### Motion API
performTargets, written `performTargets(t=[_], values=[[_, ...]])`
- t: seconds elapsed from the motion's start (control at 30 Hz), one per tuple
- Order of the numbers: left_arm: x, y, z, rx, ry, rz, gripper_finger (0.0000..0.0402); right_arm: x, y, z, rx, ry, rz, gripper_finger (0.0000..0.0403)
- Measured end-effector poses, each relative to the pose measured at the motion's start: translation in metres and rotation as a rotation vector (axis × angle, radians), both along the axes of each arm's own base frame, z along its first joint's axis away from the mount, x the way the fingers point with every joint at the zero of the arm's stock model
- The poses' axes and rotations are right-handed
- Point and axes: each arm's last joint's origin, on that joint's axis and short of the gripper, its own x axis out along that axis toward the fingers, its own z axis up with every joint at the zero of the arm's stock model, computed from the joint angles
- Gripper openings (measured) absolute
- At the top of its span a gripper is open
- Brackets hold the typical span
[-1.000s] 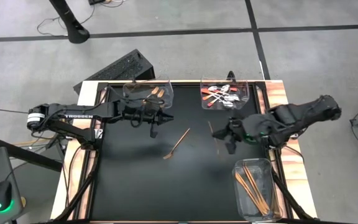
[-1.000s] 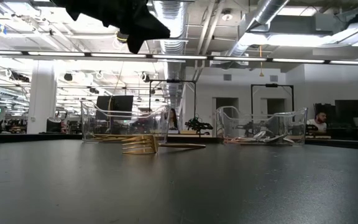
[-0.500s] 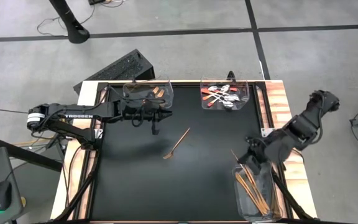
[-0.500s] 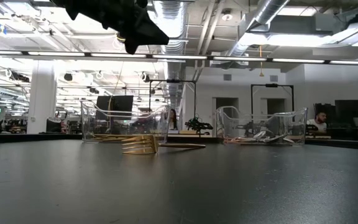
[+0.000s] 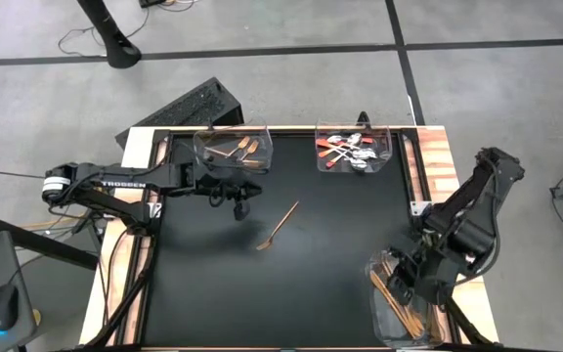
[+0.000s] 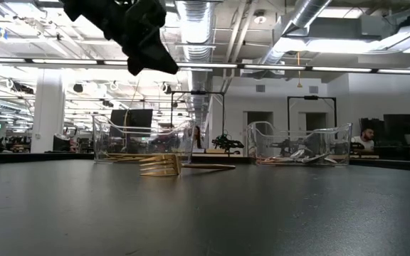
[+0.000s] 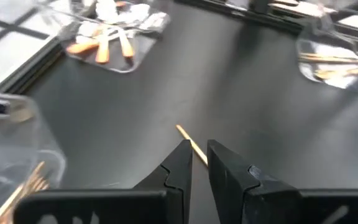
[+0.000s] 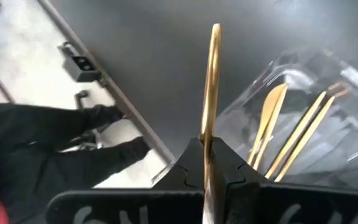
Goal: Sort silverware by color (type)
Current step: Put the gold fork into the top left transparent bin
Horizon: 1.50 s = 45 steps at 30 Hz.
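A copper-gold fork (image 5: 279, 225) lies flat on the black mat near the middle; the low view shows its tines (image 6: 161, 166). My left gripper (image 5: 242, 202) hangs above the mat, left of the fork. Its fingers (image 7: 199, 157) stand a narrow gap apart with nothing between them, and the fork's handle tip (image 7: 187, 138) shows just beyond. My right gripper (image 5: 401, 279) is shut on a slim gold knife (image 8: 213, 81) above the clear near-right bin (image 5: 428, 323), which holds several gold knives (image 8: 303, 127). My right gripper pinches the gold knife between its two fingers near one end (image 8: 206, 140). The rest of the knife sticks out straight ahead past the fingertips. The fingers slant down from above. The knife hangs clear, over the bin's edge and the mat beside it.
A clear bin with forks (image 5: 231, 149) stands at the far left of the mat. A bin of red-handled spoons (image 5: 353, 149) stands at the far right. Wooden table borders (image 5: 438, 156) frame the mat. A black speckled box lies beyond the far edge.
My right gripper has swung from the mat's middle right toward the near edge, carrying the gold knife. It has turned and tipped downward, and now stands over the near-right bin. My left gripper has tipped its fingers downward above the fork. The fork has not moved.
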Motion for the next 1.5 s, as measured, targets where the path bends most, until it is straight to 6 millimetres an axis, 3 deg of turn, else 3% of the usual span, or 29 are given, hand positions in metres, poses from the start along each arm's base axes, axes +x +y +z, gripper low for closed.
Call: performTargets(t=[0.23,0.5,0.77,0.97,1.23,1.5], values=[[0.002,0.002,0.005,0.000,-0.061,0.083,0.0041,0.020,-0.015,-0.004,-0.154,-0.059,-0.015,0.0008],[0.002,0.004,0.030,0.031,-0.016,0.155,0.0041,0.054,-0.060,0.008,-0.355,-0.220,0.056,0.0008],[-0.017,-0.001,0.095,0.095,-0.009,0.246,0.0041,0.124,-0.137,0.026,-0.586,-0.506,0.011,0.0008],[-0.045,-0.009,0.129,0.180,-0.063,0.344,0.0041,0.185,-0.202,0.025,-0.676,-0.770,-0.226,0.0009],[-0.079,-0.023,0.138,0.077,-0.134,0.425,0.0041,0.256,-0.262,-0.023,-0.549,-1.077,-0.535,0.0010],[-0.091,-0.037,0.133,0.059,-0.098,0.481,0.0041,0.296,-0.297,-0.090,-0.438,-1.212,-0.700,0.0010]])
